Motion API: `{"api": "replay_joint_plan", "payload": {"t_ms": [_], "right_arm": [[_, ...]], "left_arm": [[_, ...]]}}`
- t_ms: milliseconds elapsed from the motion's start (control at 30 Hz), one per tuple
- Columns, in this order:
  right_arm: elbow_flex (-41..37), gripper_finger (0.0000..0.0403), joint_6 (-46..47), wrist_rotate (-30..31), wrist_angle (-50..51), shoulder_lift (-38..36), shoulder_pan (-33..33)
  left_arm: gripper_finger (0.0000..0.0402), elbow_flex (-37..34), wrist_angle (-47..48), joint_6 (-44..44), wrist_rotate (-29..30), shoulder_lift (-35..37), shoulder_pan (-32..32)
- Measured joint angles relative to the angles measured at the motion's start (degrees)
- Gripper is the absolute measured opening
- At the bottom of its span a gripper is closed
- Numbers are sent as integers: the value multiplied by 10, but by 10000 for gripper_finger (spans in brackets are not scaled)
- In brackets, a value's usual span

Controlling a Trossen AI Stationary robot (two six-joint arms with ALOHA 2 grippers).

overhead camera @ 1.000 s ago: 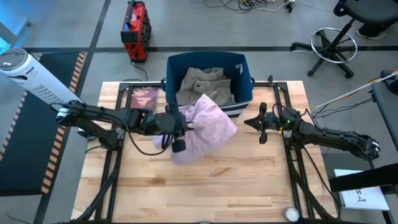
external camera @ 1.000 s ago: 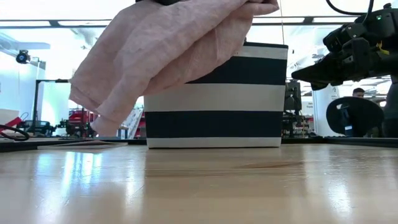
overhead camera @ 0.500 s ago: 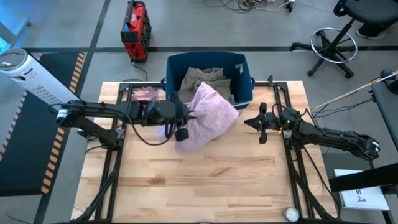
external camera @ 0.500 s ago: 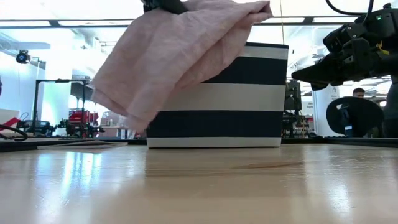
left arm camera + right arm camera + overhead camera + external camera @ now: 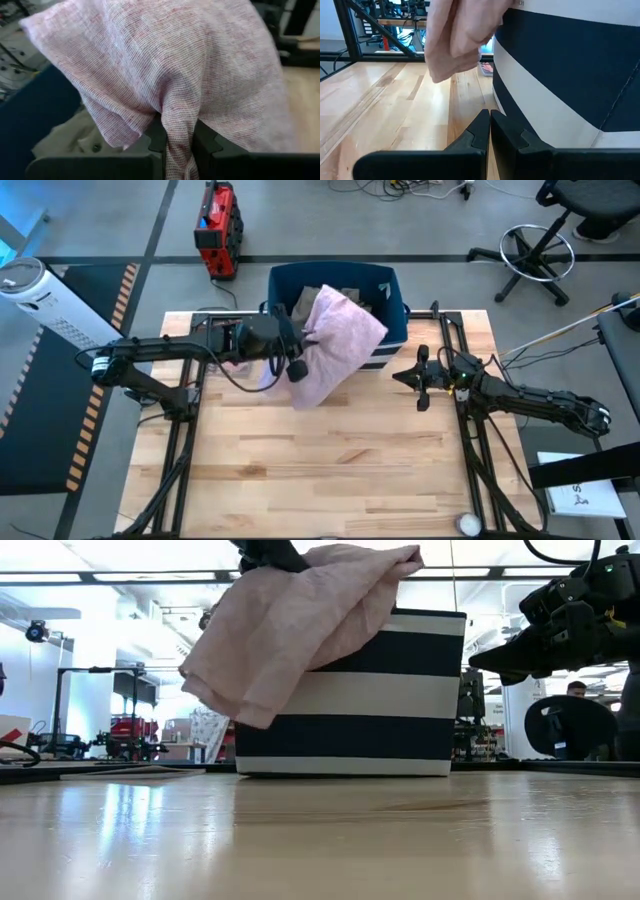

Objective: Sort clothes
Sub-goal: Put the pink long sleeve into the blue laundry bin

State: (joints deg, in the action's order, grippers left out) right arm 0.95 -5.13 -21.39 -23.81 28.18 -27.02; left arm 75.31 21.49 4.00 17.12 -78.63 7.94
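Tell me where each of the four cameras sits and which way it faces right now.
High: overhead, slanting down; both arms, left gripper holding pink garment over the bin.
Low: table height, level across; garment hanging in front of bin.
Left wrist: past its fingers, shut on garment.
Right wrist: past its shut fingers, toward the bin.
All four share the garment.

The large pale pink garment [image 5: 335, 345] hangs in the air, crumpled, partly over the front rim of the bin and partly in front of its striped wall. Its lower end does not touch the table. Inside the bin lies a khaki-grey garment [image 5: 305, 302], crumpled
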Motion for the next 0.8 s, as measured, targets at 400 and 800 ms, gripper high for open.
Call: {"api": "replay_joint_plan", "payload": {"t_ms": [400, 800], "right_arm": [[0, 0, 0, 0, 0, 0, 0], [0, 0, -4, 0, 0, 1, 0]], "left_arm": [[26, 48, -82, 37, -27, -2, 47], [26, 222, -86, 113, -29, -62, 66]]}}
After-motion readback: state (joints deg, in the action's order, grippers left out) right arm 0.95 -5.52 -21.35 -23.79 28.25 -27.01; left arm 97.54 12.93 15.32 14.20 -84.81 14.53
